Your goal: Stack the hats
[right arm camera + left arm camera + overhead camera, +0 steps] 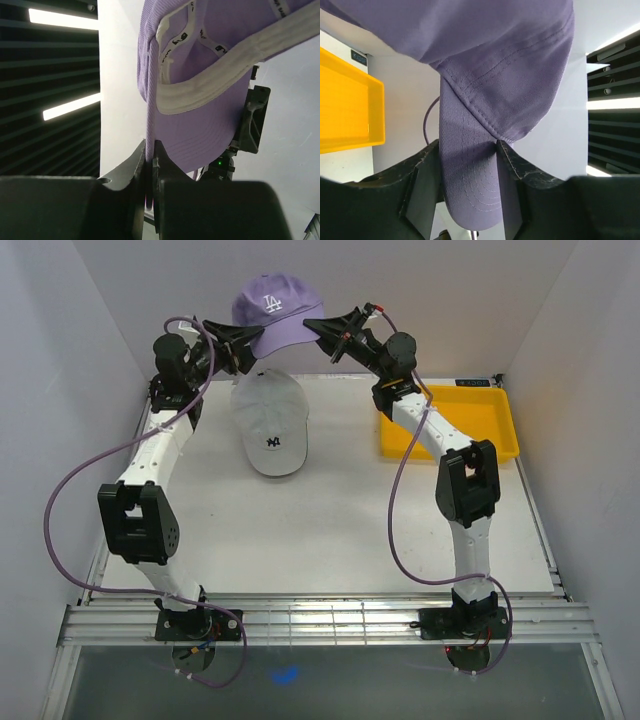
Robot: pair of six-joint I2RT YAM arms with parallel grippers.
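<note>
left gripper (469, 172) and right gripper (149, 157) clamp purple cap (272, 308) — white cap (271, 425) beneath

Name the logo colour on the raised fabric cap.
White, on the purple fabric baseball cap; clearest in top external view.

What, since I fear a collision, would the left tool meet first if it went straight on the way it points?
The left tool is shut on the brim of the purple cap, so its crown comes first. Beyond it, the right tool faces back, probably next, though depth is unclear.
</note>
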